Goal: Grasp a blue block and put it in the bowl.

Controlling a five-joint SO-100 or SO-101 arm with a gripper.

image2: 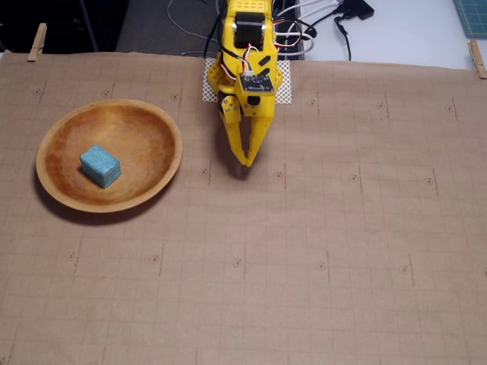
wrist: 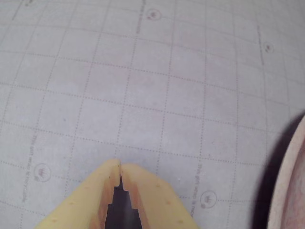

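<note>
In the fixed view the blue block lies inside the wooden bowl, a little left of its middle. My yellow gripper hangs to the right of the bowl, apart from it, tips pointing down at the paper. Its fingers are shut with nothing between them. The wrist view shows the same closed fingertips over the gridded paper, and a slice of the bowl's rim at the right edge. The block is out of the wrist view.
Brown gridded paper covers the table, clipped at the far corners by clothespins. Cables and the arm's base sit behind the far edge. A green cutting mat corner shows at top right.
</note>
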